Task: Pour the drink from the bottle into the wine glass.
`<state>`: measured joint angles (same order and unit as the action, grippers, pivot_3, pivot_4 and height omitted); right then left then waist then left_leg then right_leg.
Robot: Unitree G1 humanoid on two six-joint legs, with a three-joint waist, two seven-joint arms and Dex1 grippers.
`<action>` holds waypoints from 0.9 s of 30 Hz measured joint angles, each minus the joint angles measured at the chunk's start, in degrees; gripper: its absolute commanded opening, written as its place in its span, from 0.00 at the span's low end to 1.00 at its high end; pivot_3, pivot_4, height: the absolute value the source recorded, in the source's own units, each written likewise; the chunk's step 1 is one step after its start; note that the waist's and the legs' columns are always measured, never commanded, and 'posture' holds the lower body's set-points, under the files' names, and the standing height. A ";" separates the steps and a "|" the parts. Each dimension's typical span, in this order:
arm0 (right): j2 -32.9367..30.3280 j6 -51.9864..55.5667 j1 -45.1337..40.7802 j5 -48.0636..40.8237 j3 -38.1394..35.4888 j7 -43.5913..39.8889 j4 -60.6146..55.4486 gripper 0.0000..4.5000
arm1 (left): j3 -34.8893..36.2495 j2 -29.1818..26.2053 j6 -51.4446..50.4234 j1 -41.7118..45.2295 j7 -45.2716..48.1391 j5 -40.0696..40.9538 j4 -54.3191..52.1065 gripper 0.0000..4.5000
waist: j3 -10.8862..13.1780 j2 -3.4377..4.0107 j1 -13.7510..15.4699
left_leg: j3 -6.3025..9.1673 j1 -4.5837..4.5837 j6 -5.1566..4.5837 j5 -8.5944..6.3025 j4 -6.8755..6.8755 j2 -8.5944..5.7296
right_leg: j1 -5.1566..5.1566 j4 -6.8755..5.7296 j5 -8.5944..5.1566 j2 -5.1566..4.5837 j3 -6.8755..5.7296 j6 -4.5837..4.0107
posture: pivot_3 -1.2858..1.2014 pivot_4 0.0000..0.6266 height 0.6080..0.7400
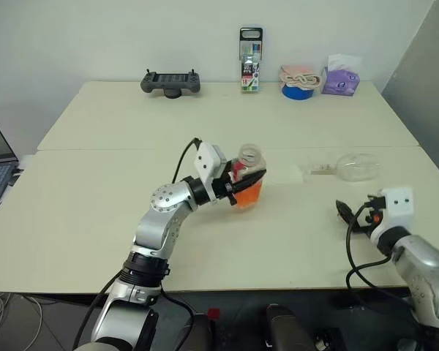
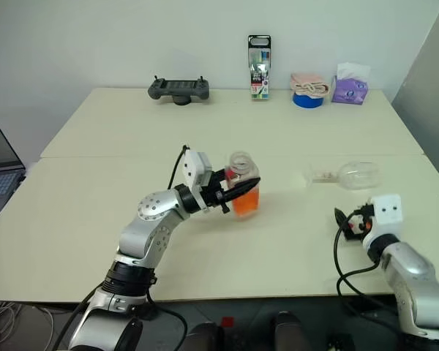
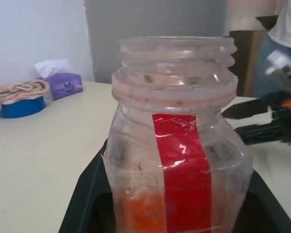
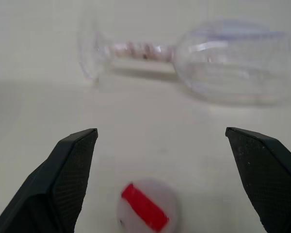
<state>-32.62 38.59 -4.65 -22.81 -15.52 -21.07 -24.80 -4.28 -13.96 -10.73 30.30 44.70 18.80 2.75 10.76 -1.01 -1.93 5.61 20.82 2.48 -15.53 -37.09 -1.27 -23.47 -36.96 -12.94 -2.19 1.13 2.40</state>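
The left gripper (image 1: 243, 184) is clamped on the bottle (image 1: 248, 178), holding it upright above the middle of the table (image 1: 95, 212); the bottle's mouth is uncapped, and the drink (image 1: 249, 194) fills only its lower part. The right gripper (image 4: 167, 182) sits low over the table's right side with its fingers (image 4: 63, 179) spread wide apart and nothing between them. A pale cap (image 4: 146, 206) with a red strip lies on the table between the fingertips. Just beyond it, the wine glass (image 1: 349, 167) lies on its side, well to the right of the bottle.
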 measured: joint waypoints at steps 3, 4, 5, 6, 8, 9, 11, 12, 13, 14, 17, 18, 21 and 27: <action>-4.08 5.59 -8.95 -6.68 5.20 -6.82 -6.48 1.00 | 3.61 -0.97 -0.07 1.42 -5.07 -0.47 1.71 0.38 | 0.03 -0.04 -0.10 | 0.22 -0.03 -0.01 0.01 0.00 0.10 | 0.05 -0.03 0.03 0.14 -0.18 -0.03 | 0.52 0.24 1.00; -4.56 6.71 -12.03 -8.11 8.47 -9.16 -8.07 1.00 | 5.26 -1.70 0.06 2.31 -7.20 -1.10 2.57 0.38 | 0.02 -0.06 -0.06 | 0.36 -0.02 -0.01 0.00 0.02 0.14 | 0.07 -0.01 0.02 0.19 -0.31 -0.03 | 0.52 0.24 1.00; -4.47 7.12 -14.17 -8.31 11.31 -10.51 -8.39 1.00 | 6.53 -2.42 0.30 2.88 -8.78 -1.50 3.27 0.38 | 0.02 -0.07 -0.05 | 0.40 -0.03 -0.01 0.00 0.03 0.18 | 0.07 0.01 0.02 0.23 -0.35 -0.04 | 0.52 0.24 1.00; -3.77 7.28 -16.51 -8.18 14.63 -11.52 -7.83 1.00 | 8.10 -3.35 0.81 3.58 -10.66 -2.16 4.60 0.38 | 0.02 -0.07 -0.03 | 0.42 -0.02 -0.01 0.00 0.06 0.18 | 0.07 0.02 0.02 0.23 -0.37 -0.03 | 0.52 0.24 1.00; 2.59 6.19 -22.19 -5.07 21.14 -10.53 -2.31 1.00 | 11.44 -5.95 2.37 3.85 -14.34 -3.60 7.56 0.38 | 0.00 -0.10 -0.38 | 0.34 -0.04 0.00 0.00 0.06 0.20 | 0.01 0.02 0.02 0.23 -0.28 -0.04 | 0.52 0.24 1.00; 6.01 5.28 -24.52 -3.08 23.89 -9.31 0.66 1.00 | 12.75 -6.74 2.74 4.05 -15.97 -4.27 9.11 0.38 | 0.01 -0.10 -0.58 | 0.32 0.05 0.01 0.01 0.07 0.16 | -0.08 -0.01 0.03 0.20 -0.25 -0.05 | 0.52 0.24 1.00; 12.50 3.39 -28.30 0.96 29.60 -6.81 6.40 1.00 | 15.56 -7.65 4.01 3.93 -18.96 -4.71 12.16 0.38 | 0.01 -0.10 -0.30 | 0.40 0.19 0.20 0.11 0.09 0.13 | -0.24 -0.04 0.19 0.11 -0.31 -0.31 | 0.52 0.24 1.00; 14.24 2.92 -29.24 1.89 30.69 -6.02 7.69 1.00 | 16.31 -7.70 4.42 3.99 -19.63 -4.69 13.23 0.38 | 0.01 -0.10 -0.04 | 0.38 0.30 0.24 0.12 0.09 0.10 | -0.35 -0.03 0.21 0.07 -0.30 -0.33 | 0.52 0.24 1.00; 16.17 2.23 -30.64 3.17 31.62 -5.19 9.48 1.00 | 17.48 -7.94 5.22 3.96 -20.44 -4.60 14.66 0.38 | -0.01 -0.13 0.30 | 0.42 0.49 0.36 0.17 0.06 0.03 | -0.52 -0.05 0.22 -0.03 -0.34 -0.35 | 0.52 0.24 1.00; 17.75 1.64 -31.96 4.21 32.06 -4.44 10.86 1.00 | 18.45 -8.31 5.93 4.02 -21.01 -4.58 16.01 0.38 | -0.03 -0.17 0.54 | 0.47 0.84 0.64 0.30 0.00 -0.02 | -0.78 -0.04 0.26 -0.09 -0.37 -0.34 | 0.52 0.24 1.00; 19.57 0.46 -32.93 6.16 32.39 -3.75 12.85 1.00 | 20.71 -8.62 7.70 4.42 -22.85 -4.49 20.05 0.38 | -0.09 -0.26 1.29 | 0.51 1.16 0.74 0.32 -0.05 -0.14 | -0.94 0.08 0.29 -0.39 -0.45 -0.30 | 0.52 0.24 1.00; 19.79 0.38 -32.93 6.45 32.43 -3.82 13.34 1.00 | 21.14 -8.64 7.98 4.77 -23.06 -4.46 21.16 0.38 | -0.08 -0.26 1.48 | 0.50 1.19 0.74 0.32 -0.05 -0.18 | -0.94 0.11 0.30 -0.45 -0.44 -0.29 | 0.52 0.24 1.00; 20.30 0.31 -32.93 7.10 32.48 -4.09 13.82 1.00 | 21.48 -8.72 10.22 5.79 -22.84 -4.40 23.82 0.38 | -0.08 -0.27 1.73 | 0.48 1.19 0.71 0.31 -0.05 -0.39 | -0.94 0.10 0.31 -0.49 -0.44 -0.26 | 0.52 0.24 1.00; 19.63 0.42 -32.50 8.08 32.46 -5.18 13.63 1.00 | 20.25 -8.50 13.94 5.72 -20.78 -4.73 27.26 0.38 | -0.08 -0.27 1.38 | 0.53 1.06 0.52 0.20 -0.04 -0.11 | -0.93 -0.07 0.35 -0.18 -0.50 -0.33 | 0.52 0.24 1.00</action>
<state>-12.99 39.01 -37.15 -14.73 16.94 -26.25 -11.17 15.97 -22.47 3.21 36.02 23.91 14.07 30.01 10.68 -1.27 -0.55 6.15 21.88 3.00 -15.33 -37.13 -1.38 -24.40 -37.03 -12.59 -2.37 0.63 2.07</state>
